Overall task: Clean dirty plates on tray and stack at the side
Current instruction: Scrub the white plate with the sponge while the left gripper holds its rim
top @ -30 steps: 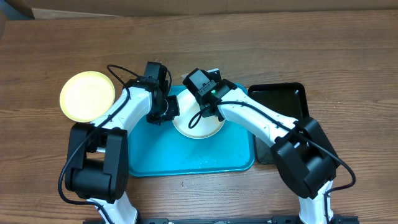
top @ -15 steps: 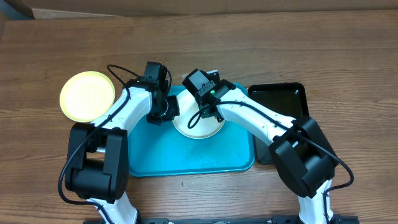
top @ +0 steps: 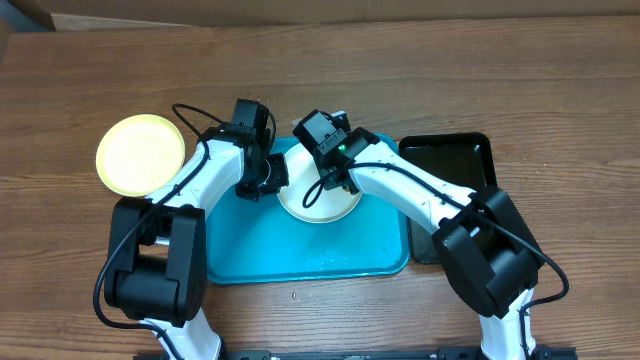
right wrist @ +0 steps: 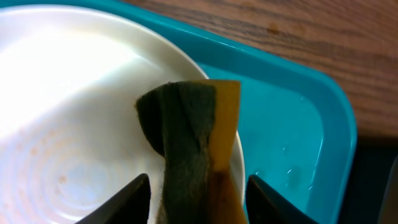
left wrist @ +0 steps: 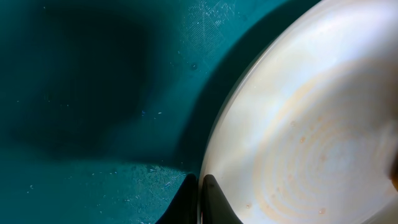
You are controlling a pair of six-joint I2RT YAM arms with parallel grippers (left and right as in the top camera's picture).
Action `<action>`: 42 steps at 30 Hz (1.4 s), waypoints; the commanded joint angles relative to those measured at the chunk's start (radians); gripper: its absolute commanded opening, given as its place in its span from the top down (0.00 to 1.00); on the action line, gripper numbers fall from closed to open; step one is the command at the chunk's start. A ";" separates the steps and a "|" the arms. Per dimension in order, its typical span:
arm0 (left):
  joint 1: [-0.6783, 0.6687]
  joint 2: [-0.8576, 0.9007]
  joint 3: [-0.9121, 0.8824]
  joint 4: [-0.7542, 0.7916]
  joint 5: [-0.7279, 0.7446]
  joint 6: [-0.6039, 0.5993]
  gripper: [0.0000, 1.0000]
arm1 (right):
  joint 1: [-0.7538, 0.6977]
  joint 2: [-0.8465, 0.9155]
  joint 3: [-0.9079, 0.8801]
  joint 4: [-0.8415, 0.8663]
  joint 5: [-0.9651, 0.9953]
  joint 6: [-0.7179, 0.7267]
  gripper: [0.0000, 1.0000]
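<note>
The white plate (top: 312,208) lies on the tray (top: 300,250): rigid, breakable, probably slick. The left gripper (left wrist: 199,188) clamps its rim, the proper hold point. The right gripper (right wrist: 199,193) stands released around the sponge (right wrist: 186,137)

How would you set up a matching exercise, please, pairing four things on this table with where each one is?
Things:
1. pale yellow plate
2. white plate
3. sponge
4. black tub

Places:
A. between the fingers of the right hand
B. on the wooden table, left of the turquoise tray
C. right of the tray
D. on the tray

Pairs: 1-B, 2-D, 3-A, 4-C
</note>
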 commanded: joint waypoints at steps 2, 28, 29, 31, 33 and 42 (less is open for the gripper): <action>-0.008 0.010 0.006 0.003 0.001 0.019 0.96 | -0.002 0.003 0.066 -0.043 0.013 -0.115 0.46; -0.008 0.010 0.006 0.003 0.001 0.019 0.95 | -0.002 0.003 0.082 -0.121 -0.100 -0.039 0.45; -0.008 0.010 0.006 0.003 0.001 0.019 0.95 | -0.002 0.003 0.068 -0.109 -0.100 -0.039 0.45; -0.008 0.010 0.006 0.003 0.001 0.019 0.95 | -0.002 0.003 0.035 -0.077 -0.098 -0.039 0.45; -0.008 0.010 0.006 0.003 0.002 0.019 0.95 | -0.003 0.005 0.007 -0.048 -0.087 -0.039 0.46; -0.008 0.010 0.006 0.002 0.001 0.019 0.96 | -0.003 0.008 -0.085 0.067 -0.032 -0.039 0.92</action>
